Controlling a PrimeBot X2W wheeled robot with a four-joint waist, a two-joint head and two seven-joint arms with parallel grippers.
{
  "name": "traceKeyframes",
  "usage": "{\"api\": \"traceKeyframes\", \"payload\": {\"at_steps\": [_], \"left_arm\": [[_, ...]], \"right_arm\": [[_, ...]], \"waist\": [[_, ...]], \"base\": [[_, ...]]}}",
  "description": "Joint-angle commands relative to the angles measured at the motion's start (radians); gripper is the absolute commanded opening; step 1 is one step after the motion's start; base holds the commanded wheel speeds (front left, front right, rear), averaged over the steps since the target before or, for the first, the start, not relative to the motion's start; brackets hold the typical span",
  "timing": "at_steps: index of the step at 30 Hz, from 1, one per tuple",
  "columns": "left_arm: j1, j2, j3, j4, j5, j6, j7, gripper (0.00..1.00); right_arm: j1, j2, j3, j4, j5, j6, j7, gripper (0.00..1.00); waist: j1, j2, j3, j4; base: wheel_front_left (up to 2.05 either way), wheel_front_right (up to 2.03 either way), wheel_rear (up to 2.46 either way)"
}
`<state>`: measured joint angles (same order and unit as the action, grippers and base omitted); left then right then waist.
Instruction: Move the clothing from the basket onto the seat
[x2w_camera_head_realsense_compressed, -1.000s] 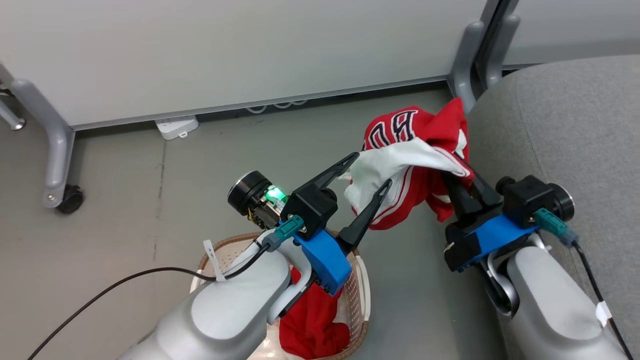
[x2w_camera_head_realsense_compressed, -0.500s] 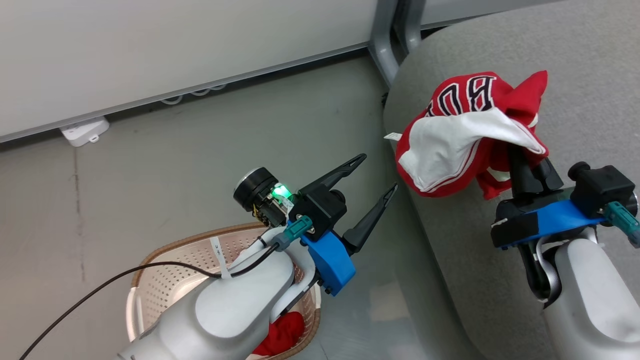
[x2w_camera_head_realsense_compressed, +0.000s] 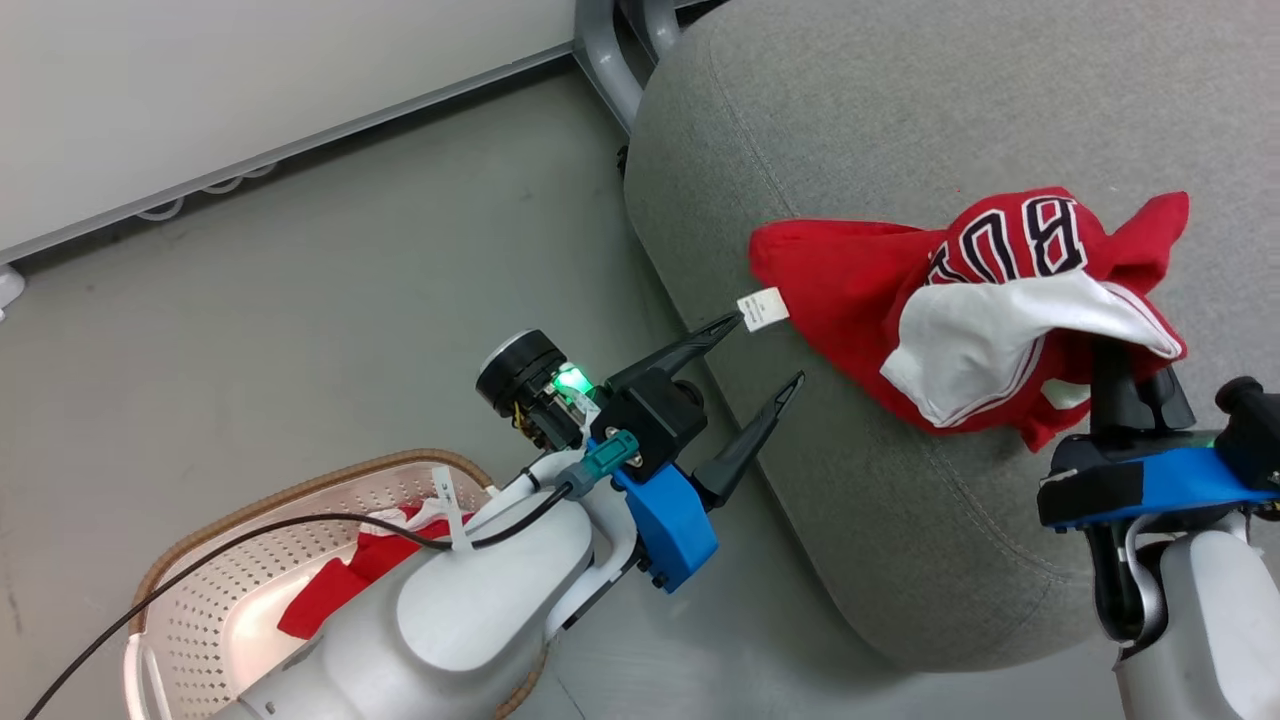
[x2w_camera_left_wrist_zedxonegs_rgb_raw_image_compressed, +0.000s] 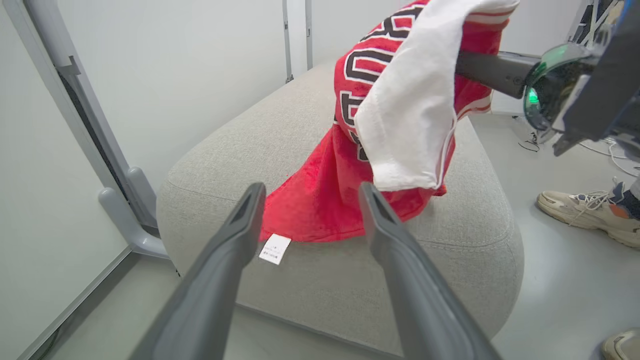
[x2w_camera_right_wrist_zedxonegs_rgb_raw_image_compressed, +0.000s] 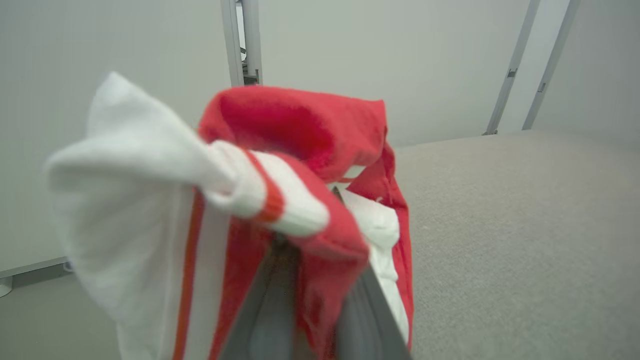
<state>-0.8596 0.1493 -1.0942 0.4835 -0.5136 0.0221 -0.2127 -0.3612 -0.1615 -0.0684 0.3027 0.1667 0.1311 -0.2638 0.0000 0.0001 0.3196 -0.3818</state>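
The red jersey (x2w_camera_head_realsense_compressed: 1000, 300) with white panels and dark lettering hangs from my right gripper (x2w_camera_head_realsense_compressed: 1125, 375), which is shut on it. Its lower red end trails onto the grey seat (x2w_camera_head_realsense_compressed: 900, 120), a white tag at its tip. In the right wrist view the jersey (x2w_camera_right_wrist_zedxonegs_rgb_raw_image_compressed: 280, 150) bunches over the closed fingers (x2w_camera_right_wrist_zedxonegs_rgb_raw_image_compressed: 280, 300) above the seat (x2w_camera_right_wrist_zedxonegs_rgb_raw_image_compressed: 500, 225). My left gripper (x2w_camera_head_realsense_compressed: 768, 348) stands open and empty beside the seat's rounded edge, pointing at the jersey (x2w_camera_left_wrist_zedxonegs_rgb_raw_image_compressed: 395, 100). The basket (x2w_camera_head_realsense_compressed: 200, 520) sits at the lower left with a second red garment (x2w_camera_head_realsense_compressed: 340, 590) inside, partly hidden by my left forearm.
A pale partition panel (x2w_camera_head_realsense_compressed: 250, 80) on grey legs (x2w_camera_head_realsense_compressed: 600, 60) stands behind the seat and grey floor. A person's pale shoe (x2w_camera_left_wrist_zedxonegs_rgb_raw_image_compressed: 585, 215) rests on the floor past the seat's far side.
The head view has swung right. My right gripper has carried the jersey from above the floor to over the seat, where its lower end now rests. The left gripper stays open.
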Motion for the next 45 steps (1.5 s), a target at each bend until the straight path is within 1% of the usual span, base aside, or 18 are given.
{"api": "traceKeyframes", "payload": {"at_steps": [1,7,9,16,18,20,23,28,33,38,42,45], "left_arm": [[-0.012,0.004,-0.002,0.004,0.004,-0.004,0.001,1.00],[-0.020,0.002,-0.005,0.008,0.000,-0.005,-0.004,1.00],[-0.021,0.005,-0.003,0.006,-0.002,-0.003,-0.005,1.00],[-0.042,0.018,0.003,-0.007,0.002,0.009,0.002,1.00],[-0.051,0.024,0.004,-0.011,0.005,0.011,0.004,1.00],[-0.063,0.029,0.003,-0.019,0.010,0.013,0.010,1.00],[-0.082,0.036,0.002,-0.031,0.016,0.018,0.023,1.00],[-0.120,0.055,0.005,-0.053,0.031,0.024,0.038,1.00],[-0.158,0.075,0.005,-0.079,0.047,0.031,0.054,1.00],[-0.197,0.091,0.006,-0.106,0.063,0.034,0.065,1.00],[-0.220,0.107,0.007,-0.122,0.074,0.038,0.075,1.00],[-0.226,0.114,0.006,-0.130,0.076,0.043,0.077,1.00]], "right_arm": [[0.015,0.010,-0.012,-0.006,-0.002,-0.001,-0.001,0.00],[0.018,0.022,-0.022,-0.006,-0.006,-0.001,-0.001,0.00],[-0.002,0.030,-0.023,-0.013,0.015,-0.001,-0.001,0.00],[-0.099,-0.005,-0.010,-0.052,0.005,-0.001,-0.001,0.00],[-0.150,-0.024,-0.007,-0.069,0.000,-0.001,-0.001,0.00],[-0.202,-0.050,-0.027,-0.084,0.001,-0.001,-0.001,0.00],[-0.275,-0.096,-0.079,-0.091,0.015,-0.001,-0.001,0.00],[-0.393,-0.198,-0.176,-0.090,0.036,-0.001,-0.001,0.00],[-0.471,-0.271,-0.278,-0.055,0.053,-0.001,-0.001,0.00],[-0.500,-0.311,-0.348,0.032,0.068,-0.001,-0.001,0.00],[-0.505,-0.313,-0.366,0.123,0.059,-0.001,-0.001,0.00],[-0.499,-0.308,-0.348,0.195,0.039,-0.001,-0.001,0.00]], "waist": [[0.0000,-0.0001,0.010,-0.012],[0.0000,-0.0001,0.018,-0.015],[0.0000,-0.0001,0.022,-0.013],[0.0000,-0.0001,0.068,-0.002],[0.0000,-0.0001,0.090,0.004],[0.0000,-0.0001,0.117,0.012],[0.0000,-0.0001,0.163,0.031],[0.0000,-0.0001,0.248,0.062],[0.0000,-0.0001,0.329,0.080],[0.0000,-0.0001,0.404,0.092],[0.0000,-0.0001,0.448,0.095],[0.0000,-0.0001,0.467,0.096]], "base": [[0.00,0.00,0.00],[0.00,0.00,0.00],[0.00,0.00,0.00],[0.00,0.00,0.00],[0.00,0.00,0.00],[0.00,0.00,0.00],[0.00,0.00,0.00],[0.00,0.00,0.00],[0.00,0.00,0.00],[0.00,0.00,0.00],[0.00,0.00,0.00],[0.00,0.00,0.00]]}}
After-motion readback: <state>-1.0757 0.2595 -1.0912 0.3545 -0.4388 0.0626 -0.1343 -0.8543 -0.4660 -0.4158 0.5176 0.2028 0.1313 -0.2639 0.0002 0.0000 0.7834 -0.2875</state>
